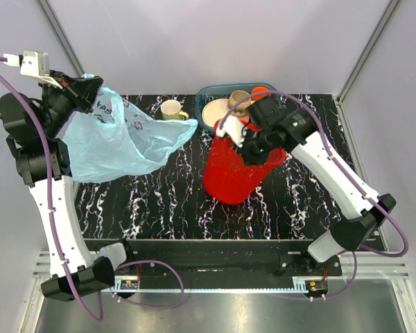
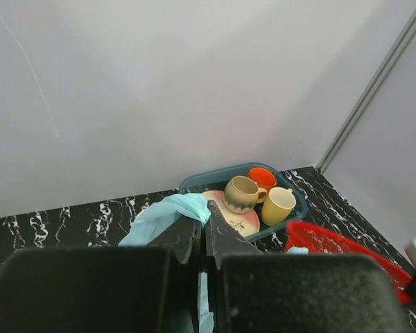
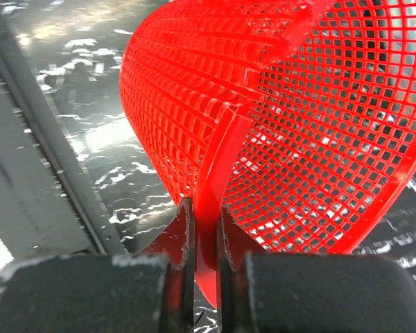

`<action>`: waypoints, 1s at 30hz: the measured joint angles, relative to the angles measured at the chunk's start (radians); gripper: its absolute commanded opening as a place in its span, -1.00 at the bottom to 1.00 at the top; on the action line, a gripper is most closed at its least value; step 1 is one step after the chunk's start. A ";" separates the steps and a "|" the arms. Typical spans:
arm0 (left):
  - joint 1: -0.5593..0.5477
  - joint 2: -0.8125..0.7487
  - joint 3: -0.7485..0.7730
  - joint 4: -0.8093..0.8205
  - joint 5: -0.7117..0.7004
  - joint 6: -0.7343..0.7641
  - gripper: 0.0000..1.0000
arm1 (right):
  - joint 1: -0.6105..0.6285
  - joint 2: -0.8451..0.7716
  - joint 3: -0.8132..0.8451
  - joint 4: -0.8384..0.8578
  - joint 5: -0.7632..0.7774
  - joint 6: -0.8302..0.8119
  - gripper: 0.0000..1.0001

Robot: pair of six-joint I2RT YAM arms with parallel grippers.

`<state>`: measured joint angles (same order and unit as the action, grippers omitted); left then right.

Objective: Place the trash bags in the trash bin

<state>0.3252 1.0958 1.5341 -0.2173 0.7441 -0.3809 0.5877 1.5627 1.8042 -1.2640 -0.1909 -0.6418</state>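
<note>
Black, white-veined marble surface [image 1: 159, 201], plain white walls around. At far edge, teal tray [image 1: 209, 94] with cups and plate; yellow mug [image 1: 172, 109] just left of it. Light-blue translucent printed trash bag [image 1: 111, 142] spread over left of surface, top corner pinched in closed left pincer [image 2: 202, 232], up high. Red mesh basket [image 1: 232, 173] tilted centre-right, rim clamped in narrow right pincer [image 3: 204, 229].

A cream mug [image 1: 171, 109] stands near the teal tray [image 1: 206, 92].
</note>
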 measured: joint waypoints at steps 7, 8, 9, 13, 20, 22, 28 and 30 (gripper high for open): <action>0.006 0.008 0.066 -0.044 -0.070 0.035 -1.00 | 0.214 -0.016 -0.056 0.001 -0.012 0.042 -1.00; 0.010 0.007 0.072 -0.047 -0.080 0.041 -1.00 | 0.240 -0.015 -0.069 0.013 0.005 0.046 -1.00; 0.013 0.006 0.076 -0.049 -0.089 0.044 -1.00 | 0.270 -0.015 -0.085 0.024 0.027 0.048 -1.00; 0.023 0.005 0.077 -0.057 -0.109 0.045 -1.00 | 0.363 -0.017 -0.174 0.083 0.122 0.048 -0.46; 0.024 0.005 0.077 -0.055 -0.098 0.039 -1.00 | 0.405 -0.006 -0.190 0.104 0.191 0.070 0.74; 0.024 0.006 0.079 -0.048 -0.088 0.033 -1.00 | 0.405 0.001 -0.137 0.101 0.190 0.092 0.79; 0.024 0.024 0.123 -0.030 -0.027 0.005 -1.00 | 0.400 -0.008 0.086 0.125 0.188 0.172 0.89; 0.024 0.023 0.129 -0.013 0.005 -0.014 -1.00 | 0.376 -0.020 0.154 0.153 0.176 0.222 0.89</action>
<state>0.3492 1.1191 1.6627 -0.2298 0.7490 -0.3946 0.9634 1.5425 1.9587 -1.1114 -0.0147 -0.4198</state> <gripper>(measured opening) 0.005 0.940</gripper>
